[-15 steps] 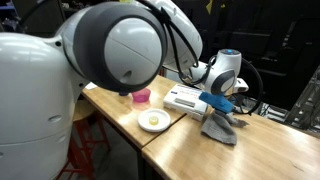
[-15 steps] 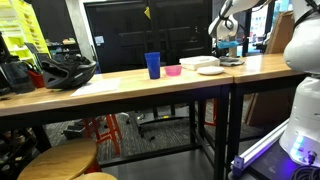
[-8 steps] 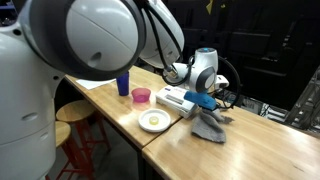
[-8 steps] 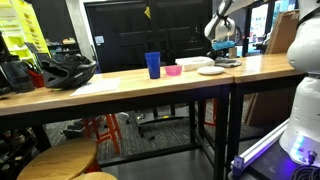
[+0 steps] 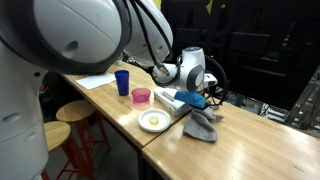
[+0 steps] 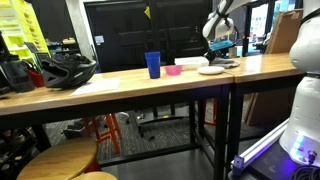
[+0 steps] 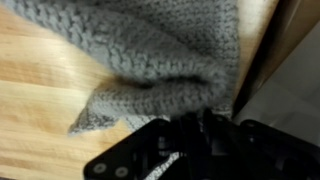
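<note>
Dim workshop with dark glass panels behind; saw a long light wooden tabletop (image 5: 270, 150) in both exterior views; found the end effector (image 5: 193, 100) low over that tabletop, pinched together on a grey knitted cloth (image 5: 201, 126); saw the grey knitted cloth hanging from the grip in a crumpled bunch, with lower folds resting on the wood toward the back edge; in the wrist view, saw the cloth (image 7: 150, 50) filling the upper part and gathered down into the dark end effector (image 7: 200, 120) at the bottom, with bare wood off to one side; noted a flat white rectangular box (image 5: 168, 97) just beside the end effector; noted a round white plate (image 5: 153, 121) carrying a pale yellow piece, near the cloth but apart from it; beyond the plate, saw a small pink plastic bowl (image 5: 141, 96), then a tall blue plastic cup (image 5: 122, 82), both upright; in an exterior view, found a black bicycle helmet (image 6: 65, 72) well apart along the tabletop, and round wooden stools (image 6: 55, 158) below; could not tell what the yellow piece was.
</note>
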Motion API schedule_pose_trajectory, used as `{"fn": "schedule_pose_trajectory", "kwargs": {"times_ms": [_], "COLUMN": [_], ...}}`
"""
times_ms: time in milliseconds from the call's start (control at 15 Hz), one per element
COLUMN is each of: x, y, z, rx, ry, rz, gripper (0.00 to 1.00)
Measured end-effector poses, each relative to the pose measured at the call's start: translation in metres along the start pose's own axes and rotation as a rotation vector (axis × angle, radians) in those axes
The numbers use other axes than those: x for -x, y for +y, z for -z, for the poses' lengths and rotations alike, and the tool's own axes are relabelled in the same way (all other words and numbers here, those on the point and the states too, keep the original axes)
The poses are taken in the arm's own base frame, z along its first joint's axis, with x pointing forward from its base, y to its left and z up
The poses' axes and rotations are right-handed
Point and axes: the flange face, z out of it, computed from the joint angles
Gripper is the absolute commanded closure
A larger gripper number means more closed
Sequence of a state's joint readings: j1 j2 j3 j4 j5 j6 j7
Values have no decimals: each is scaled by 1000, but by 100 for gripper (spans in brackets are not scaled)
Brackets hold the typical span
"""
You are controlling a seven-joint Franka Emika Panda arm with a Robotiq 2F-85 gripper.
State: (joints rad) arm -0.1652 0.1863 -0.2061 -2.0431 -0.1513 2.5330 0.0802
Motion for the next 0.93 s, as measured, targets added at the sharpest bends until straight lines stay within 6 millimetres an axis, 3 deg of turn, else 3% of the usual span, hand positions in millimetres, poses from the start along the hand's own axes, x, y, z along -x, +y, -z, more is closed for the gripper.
{"fn": "schedule_pose_trajectory", "kwargs": {"times_ms": [467,933], "x": [10,21], "y": [-23,-13], "z": [8,8], "rx": [-11,-4], "ry": [-1,-15], "rz": [32,-79], "gripper": [98,98]}}
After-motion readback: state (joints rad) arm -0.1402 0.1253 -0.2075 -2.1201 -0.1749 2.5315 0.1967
